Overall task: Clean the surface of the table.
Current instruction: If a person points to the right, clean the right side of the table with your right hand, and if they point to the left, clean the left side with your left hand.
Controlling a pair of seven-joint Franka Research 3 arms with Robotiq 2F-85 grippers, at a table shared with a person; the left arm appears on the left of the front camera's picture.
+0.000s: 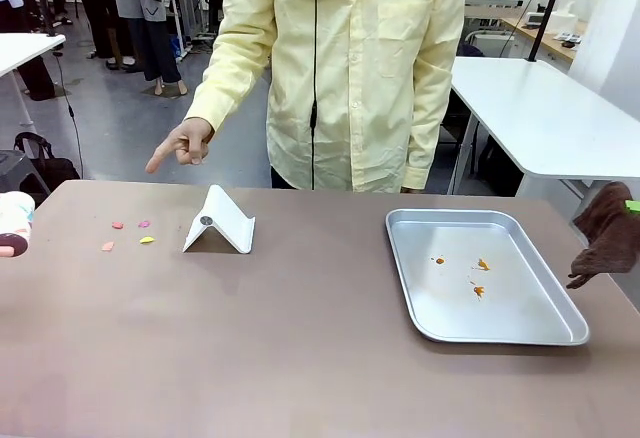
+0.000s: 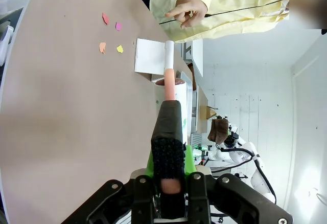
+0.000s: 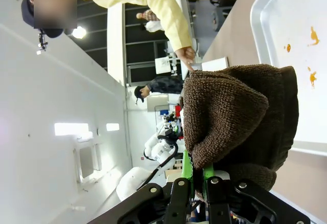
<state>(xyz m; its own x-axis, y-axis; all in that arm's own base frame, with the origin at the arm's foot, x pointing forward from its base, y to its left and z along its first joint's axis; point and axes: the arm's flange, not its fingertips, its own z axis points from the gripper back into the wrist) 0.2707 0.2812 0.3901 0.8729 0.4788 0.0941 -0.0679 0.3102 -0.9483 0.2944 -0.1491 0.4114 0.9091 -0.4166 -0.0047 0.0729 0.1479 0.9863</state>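
On the desk (image 1: pixel 300 358) lie four coloured scraps (image 1: pixel 117 225), one stand (image 1: pixel 222 223) and one tray (image 1: pixel 520 298). Left jaws clamp a roller (image 2: pixel 169 81) over its left edge; right jaws hold a cloth (image 3: pixel 235 116) over its right.

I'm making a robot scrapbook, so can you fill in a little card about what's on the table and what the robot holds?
Table: brown top, four small coloured scraps near its left end
Person's hand: pointing down toward the scraps
White stand: folded, beside the scraps
Tray: silver, orange stains inside
Left end effector: shut on pink-handled roller
Right end effector: shut on brown cloth, beside the tray
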